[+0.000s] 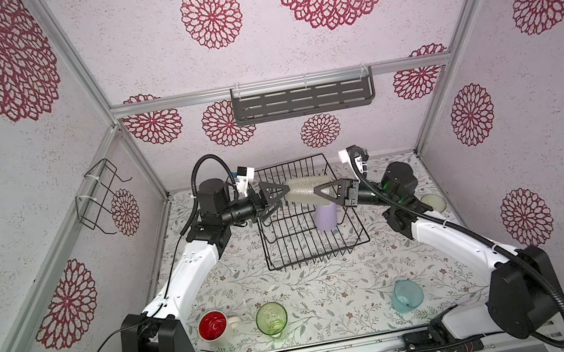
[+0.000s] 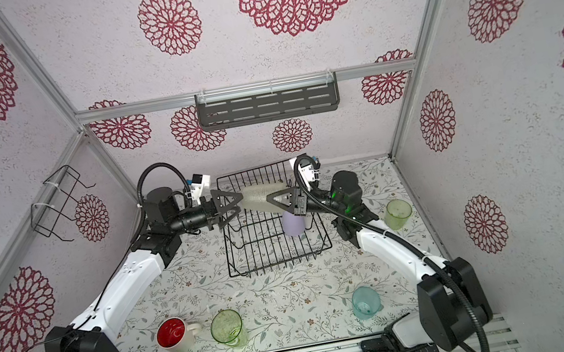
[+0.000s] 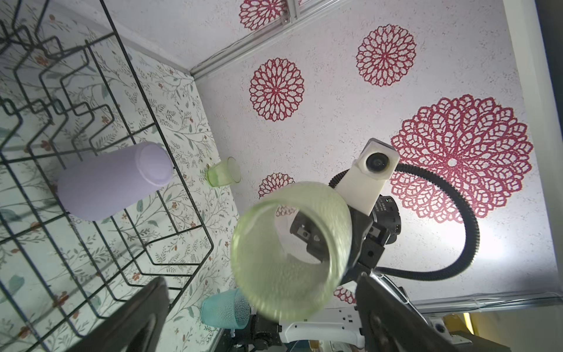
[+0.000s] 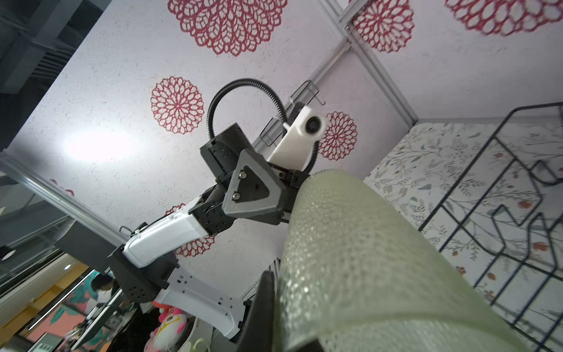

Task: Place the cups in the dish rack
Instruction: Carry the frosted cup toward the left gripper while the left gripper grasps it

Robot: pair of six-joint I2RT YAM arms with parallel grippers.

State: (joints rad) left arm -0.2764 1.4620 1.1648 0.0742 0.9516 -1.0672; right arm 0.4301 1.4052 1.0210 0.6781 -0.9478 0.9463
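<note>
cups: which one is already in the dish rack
The lilac tumbler: it alone sits inside the dish rack. The frosted tumbler hangs in the right gripper; the rest stand on the table.

My left hand (image 1: 271, 200) and right hand (image 1: 326, 193) are matt black. The frosted tumbler (image 1: 304, 190) is whitish with a pebbled grain, and looks faintly green in both wrist views. The lilac tumbler (image 1: 326, 216) is plain pale purple. The dish rack (image 1: 318, 254) is black wire. The table (image 1: 329, 285) is white, printed with grey-green sprigs and small rust flowers. The mug (image 1: 214, 325) is white outside and red inside. The patterned glass (image 1: 271, 320) is clear green, the teal cup (image 1: 406, 295) translucent blue-green, the pale green tumbler (image 2: 398, 213) yellowish. The walls (image 1: 136, 54) are pale, stamped with crimson lace rosettes. The shelf (image 1: 302, 98) is grey.
</note>
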